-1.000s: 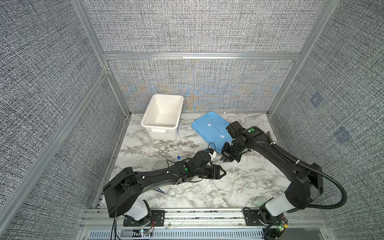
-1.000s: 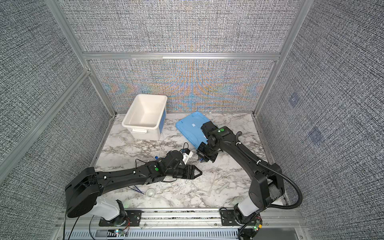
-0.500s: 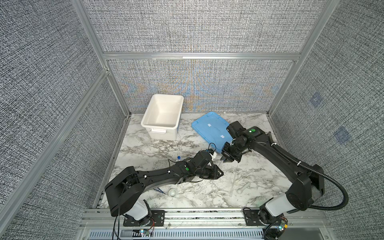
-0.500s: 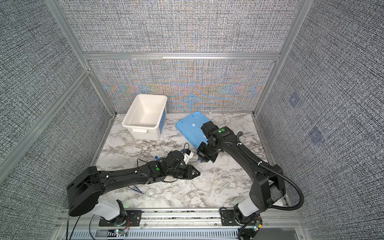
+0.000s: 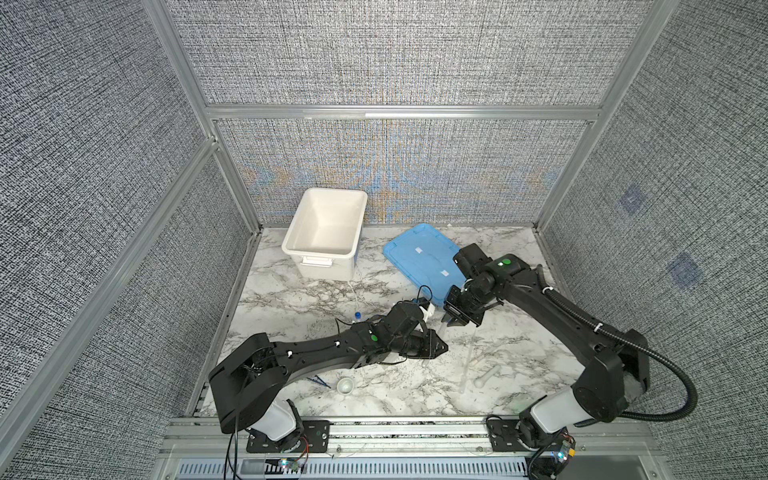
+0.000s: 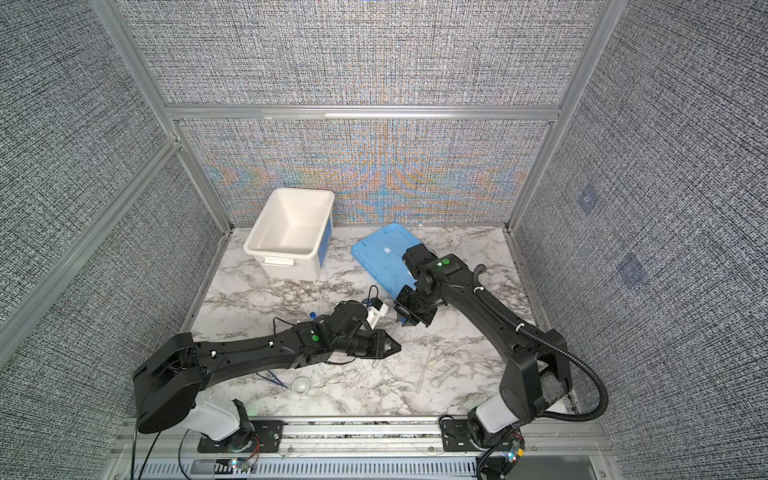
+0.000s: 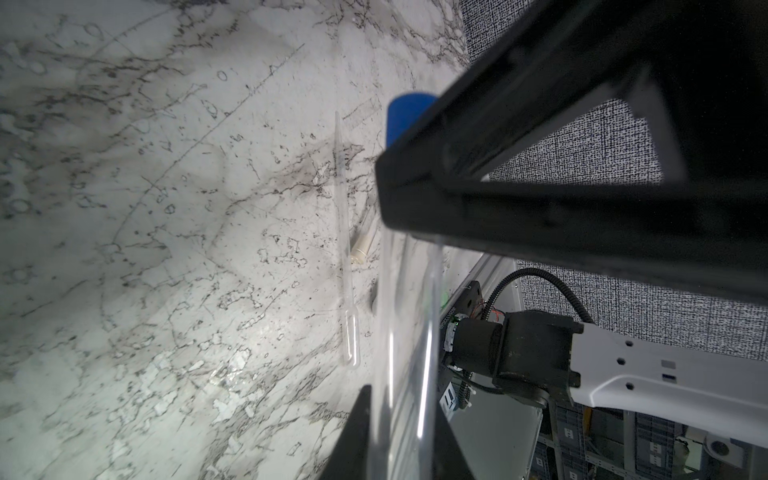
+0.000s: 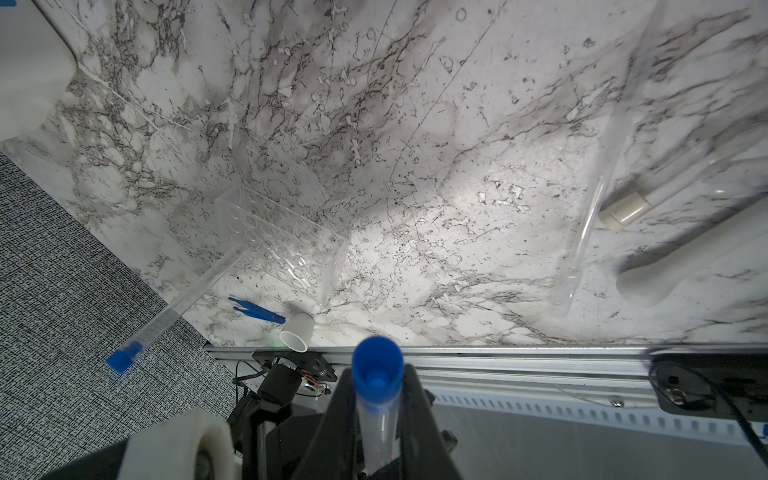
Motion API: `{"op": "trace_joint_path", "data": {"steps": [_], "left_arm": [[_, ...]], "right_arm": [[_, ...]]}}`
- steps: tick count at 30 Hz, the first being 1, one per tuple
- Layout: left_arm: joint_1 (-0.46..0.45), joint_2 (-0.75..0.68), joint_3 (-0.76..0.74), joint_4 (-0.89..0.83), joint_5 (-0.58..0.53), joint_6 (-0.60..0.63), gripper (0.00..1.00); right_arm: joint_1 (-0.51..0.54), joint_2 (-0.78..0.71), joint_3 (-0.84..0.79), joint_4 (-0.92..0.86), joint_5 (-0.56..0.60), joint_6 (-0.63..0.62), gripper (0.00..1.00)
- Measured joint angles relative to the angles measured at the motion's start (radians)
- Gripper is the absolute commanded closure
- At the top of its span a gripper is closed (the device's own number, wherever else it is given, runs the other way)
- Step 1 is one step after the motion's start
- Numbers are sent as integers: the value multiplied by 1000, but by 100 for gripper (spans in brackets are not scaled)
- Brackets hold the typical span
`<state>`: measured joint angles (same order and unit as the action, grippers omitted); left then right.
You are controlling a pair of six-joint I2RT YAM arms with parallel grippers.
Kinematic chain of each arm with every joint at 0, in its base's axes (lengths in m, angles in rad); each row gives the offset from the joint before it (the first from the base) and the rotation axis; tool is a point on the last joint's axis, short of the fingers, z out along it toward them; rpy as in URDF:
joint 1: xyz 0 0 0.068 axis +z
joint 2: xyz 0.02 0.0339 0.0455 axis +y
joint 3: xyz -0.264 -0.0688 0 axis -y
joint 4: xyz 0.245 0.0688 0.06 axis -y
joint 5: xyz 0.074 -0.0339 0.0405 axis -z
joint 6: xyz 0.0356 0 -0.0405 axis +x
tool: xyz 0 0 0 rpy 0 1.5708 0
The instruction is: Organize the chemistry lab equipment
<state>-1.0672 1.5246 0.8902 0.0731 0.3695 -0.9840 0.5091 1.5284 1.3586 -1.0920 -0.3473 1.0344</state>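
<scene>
My right gripper [image 8: 376, 409] is shut on a clear tube with a blue cap [image 8: 377, 374], held above the table's middle [image 5: 444, 331]. My left gripper [image 7: 401, 440] is shut on the same tube's [image 7: 405, 332] other end, just below the right gripper [image 5: 452, 322]; its blue cap [image 7: 405, 116] shows beside the right fingers. In both top views the left gripper [image 5: 441, 347] [image 6: 395, 345] points right. A second blue-capped tube [image 8: 166, 316] [image 5: 356, 316] stands in a clear rack; blue tweezers [image 8: 255, 309] [image 5: 320, 380] and a small round whitish dish [image 8: 297, 330] [image 5: 345, 385] lie on the marble.
A clear pipette [image 8: 582, 241] [image 7: 345, 249], a tube with a whitish cap [image 8: 648, 195] and a white pestle [image 8: 685, 257] [image 5: 486, 376] lie front right. A clear rack [image 8: 282, 245] stands under the left arm. White tub [image 5: 316, 251] and blue lid [image 5: 419, 257] sit at the back.
My left gripper's jaws have closed from open onto the lower end of the tube that the right gripper holds. The right arm has stayed where it was.
</scene>
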Motion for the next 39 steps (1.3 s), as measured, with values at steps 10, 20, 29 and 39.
{"op": "trace_joint_path", "data": {"steps": [10, 20, 29, 39], "left_arm": [[0, 0, 0, 7, 0, -4, 82], [0, -15, 2, 3, -1, 14, 82], [0, -109, 55, -55, -65, 198, 82], [0, -128, 40, -36, -52, 322, 82]], "right_arm": [[0, -18, 22, -19, 22, -2, 67], [-26, -69, 74, -56, 57, -110, 45], [-31, -244, 72, -36, 22, -349, 41], [-85, -290, 15, -3, -234, -425, 40]]}}
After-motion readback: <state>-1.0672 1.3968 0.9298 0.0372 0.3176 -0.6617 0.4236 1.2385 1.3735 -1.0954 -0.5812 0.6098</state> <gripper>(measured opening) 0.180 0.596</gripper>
